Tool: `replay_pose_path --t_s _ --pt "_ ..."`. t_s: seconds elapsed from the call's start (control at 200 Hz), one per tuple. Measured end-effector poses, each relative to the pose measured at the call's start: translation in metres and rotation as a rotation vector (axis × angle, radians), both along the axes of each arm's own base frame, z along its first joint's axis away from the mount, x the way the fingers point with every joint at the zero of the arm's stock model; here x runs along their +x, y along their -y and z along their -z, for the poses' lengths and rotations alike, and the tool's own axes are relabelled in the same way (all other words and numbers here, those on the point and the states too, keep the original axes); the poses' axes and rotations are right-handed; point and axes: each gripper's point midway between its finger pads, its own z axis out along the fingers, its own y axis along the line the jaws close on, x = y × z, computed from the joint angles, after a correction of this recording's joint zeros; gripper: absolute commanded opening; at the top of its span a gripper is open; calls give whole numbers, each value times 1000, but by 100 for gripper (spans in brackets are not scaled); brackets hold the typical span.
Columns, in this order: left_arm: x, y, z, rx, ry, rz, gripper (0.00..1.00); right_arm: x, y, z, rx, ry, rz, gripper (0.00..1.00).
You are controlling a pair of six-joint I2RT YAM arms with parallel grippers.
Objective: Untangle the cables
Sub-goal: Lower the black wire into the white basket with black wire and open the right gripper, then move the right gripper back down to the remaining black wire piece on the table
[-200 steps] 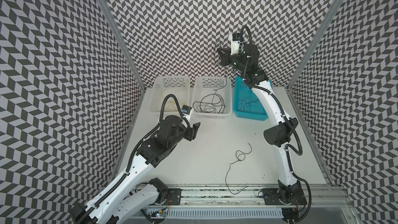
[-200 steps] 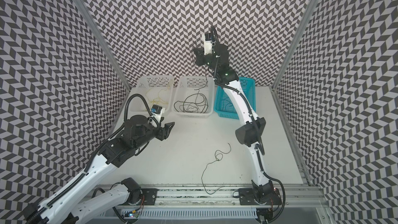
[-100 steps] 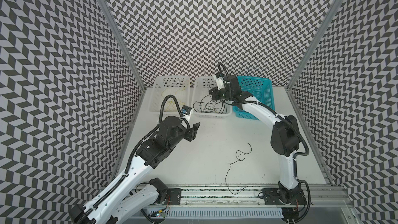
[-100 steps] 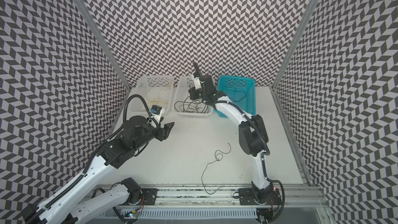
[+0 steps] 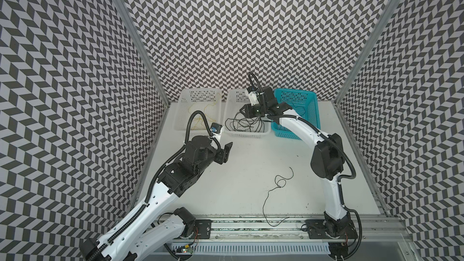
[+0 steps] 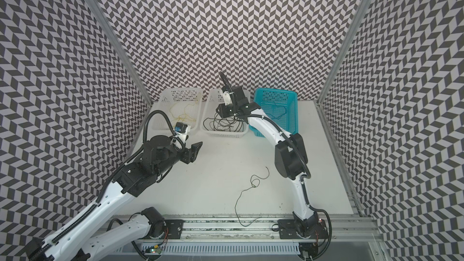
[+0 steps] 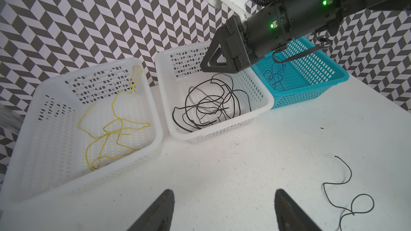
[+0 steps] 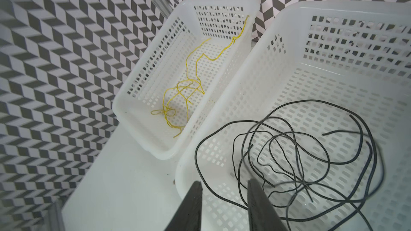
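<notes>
Chevron-patterned walls enclosed a white bench (image 5: 251,171) with three baskets along its back edge. Your right gripper (image 8: 222,183) had come down from high above to the middle basket (image 5: 247,135). Its jaws were now parted and empty, so a strand was probably just released among the black cables (image 5: 244,124). Yellow cables (image 7: 111,127) lay in the left basket (image 5: 180,111) and blue cables (image 7: 274,77) in the teal basket (image 5: 311,111). One loose black cable (image 5: 280,184) remained on open bench, its tail reaching the front edge. Your left gripper (image 7: 224,193) hovered with jaws apart, holding nothing.
</notes>
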Motion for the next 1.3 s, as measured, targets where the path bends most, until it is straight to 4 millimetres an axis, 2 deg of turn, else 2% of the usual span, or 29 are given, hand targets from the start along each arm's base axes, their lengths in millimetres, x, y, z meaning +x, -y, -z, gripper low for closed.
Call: replay_pose_path --t_s 0.095,0.185,0.245,0.336,0.366,0.406,0.426,0.436,0.496,0.571,0.701,0.776,0.866,1.007,1.097,1.297 --pt "1 0 0 2 0 -4 81 -6 -1 -7 -25 10 -11 55" --pt "1 -1 1 5 -2 -8 83 -14 3 -23 -41 35 -12 62" --pt "2 -1 2 7 -3 -10 88 -19 9 -41 -43 64 -6 66" --pt "3 -1 2 8 -4 -14 89 -29 18 -77 -37 126 6 76" --pt "3 -2 2 9 -3 -15 94 -33 22 -89 -35 148 12 78" --pt "3 -2 2 11 -2 -17 95 -39 26 -105 -32 175 17 88" --pt "3 -2 2 7 -4 -19 95 -42 29 -113 -32 193 18 98" --pt "3 -2 2 9 -2 -18 96 -44 30 -117 -30 199 21 99" --pt "3 -2 2 10 -2 -20 100 -54 37 -141 -27 249 29 100" --pt "4 -3 2 9 -2 -26 100 -71 42 -167 -14 299 31 100" --pt "4 -5 2 9 1 -36 100 -102 49 -190 0 342 24 100" --pt "4 -6 3 10 1 -45 100 -118 52 -189 -1 340 16 100" --pt "4 -8 4 6 5 -54 100 -135 56 -178 -17 319 9 100" --pt "5 -10 3 -9 9 -69 100 -160 63 -149 -39 261 7 100" --pt "6 -12 2 -18 17 -85 100 -184 68 -127 -60 219 3 100" --pt "7 -19 -2 -25 35 -123 100 -232 80 -93 -56 158 -4 100"
